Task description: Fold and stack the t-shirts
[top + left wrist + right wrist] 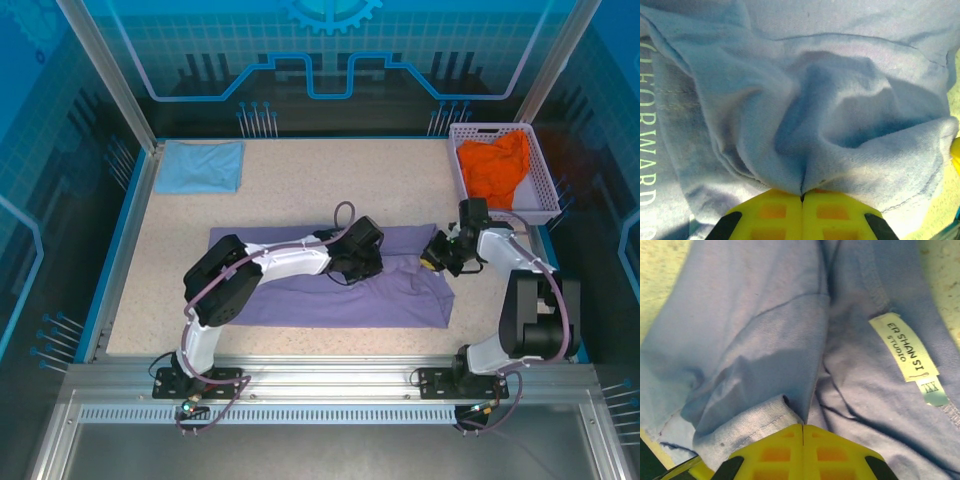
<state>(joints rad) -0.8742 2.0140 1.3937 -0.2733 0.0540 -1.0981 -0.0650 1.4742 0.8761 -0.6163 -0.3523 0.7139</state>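
A large lavender-purple t-shirt (pixel 300 285) lies spread across the middle of the table, partly folded. My left gripper (pixel 362 268) sits over its upper middle, shut on a bunched fold of the purple t-shirt (pixel 805 145); the yellow fingers (pixel 770 212) meet with cloth pinched at their tips. My right gripper (pixel 437 257) is at the shirt's right end, shut on a hemmed fold of the purple t-shirt (pixel 755 390) near the neck label (pixel 904 347). A folded light blue t-shirt (pixel 200 166) rests at the back left. An orange t-shirt (pixel 497 166) lies crumpled in the basket.
The pale lattice basket (pixel 548 190) stands at the back right corner, close to my right arm. Blue walls and a metal frame ring the speckled table (pixel 330 180). Bare tabletop lies behind the purple shirt.
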